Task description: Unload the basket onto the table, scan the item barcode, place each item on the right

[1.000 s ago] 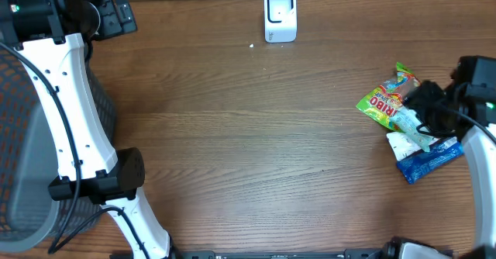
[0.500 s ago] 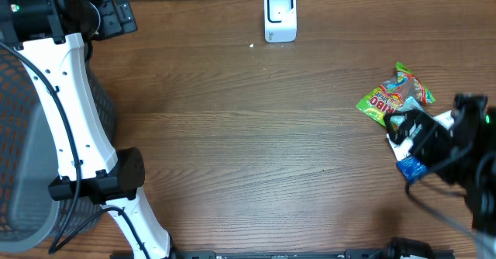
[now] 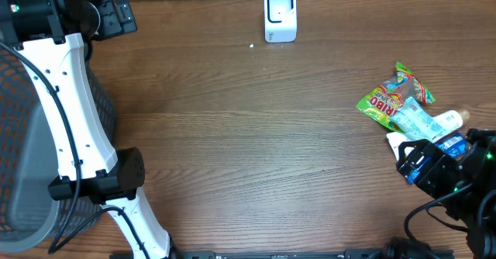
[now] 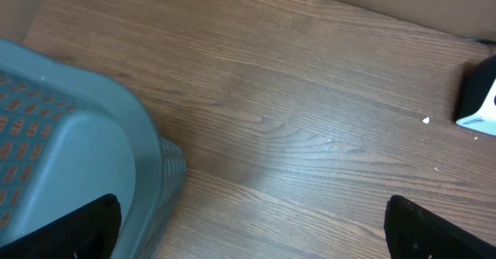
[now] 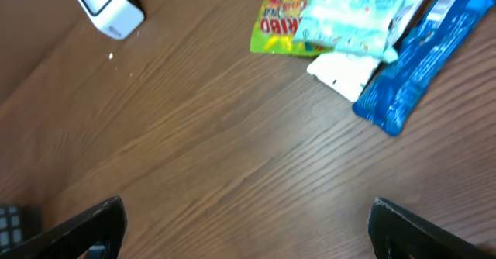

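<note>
Packets lie heaped near the right edge of the table [image 3: 248, 135]: a green gummy bag [image 3: 378, 104], a pale blue pouch [image 3: 415, 121] and a dark blue wrapper [image 5: 415, 57]. We see the right gripper [image 5: 248, 240] by the heap and the left gripper [image 4: 248, 240] both spread wide, holding nothing. The white scanner [image 3: 280, 15] stands at the far edge, well apart.

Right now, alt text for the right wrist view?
A pile of packets lies top right on a wooden table: a green candy bag, a pale turquoise pack overlapping it, a white packet and a blue wrapper. A white scanner sits top left; the open right hand is empty.
</note>
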